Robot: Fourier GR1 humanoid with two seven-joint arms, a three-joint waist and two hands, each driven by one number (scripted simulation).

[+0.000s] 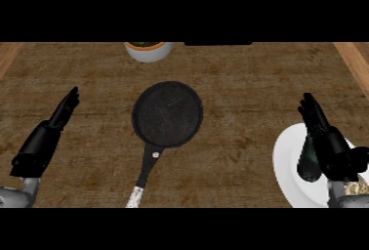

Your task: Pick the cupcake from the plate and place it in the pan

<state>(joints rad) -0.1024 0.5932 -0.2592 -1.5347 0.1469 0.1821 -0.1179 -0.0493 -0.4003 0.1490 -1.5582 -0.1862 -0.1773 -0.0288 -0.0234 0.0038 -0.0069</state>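
A black pan (167,114) lies in the middle of the wooden counter, its handle (146,172) pointing toward me. At the right edge is a white plate (287,163). My right hand (335,151) hovers over the plate, fingers straight and pointing away, thumb out to the right. A small pale patterned bit (355,187) that may be the cupcake peeks out by that wrist; the rest is hidden under the hand. My left hand (45,141) rests at the left, open with straight fingers, well clear of the pan.
A white pot with a plant (148,51) stands at the back, beyond the pan. A dark flat object (217,43) sits at the far edge. Lighter wooden trim runs along the counter's left and right (356,58) sides.
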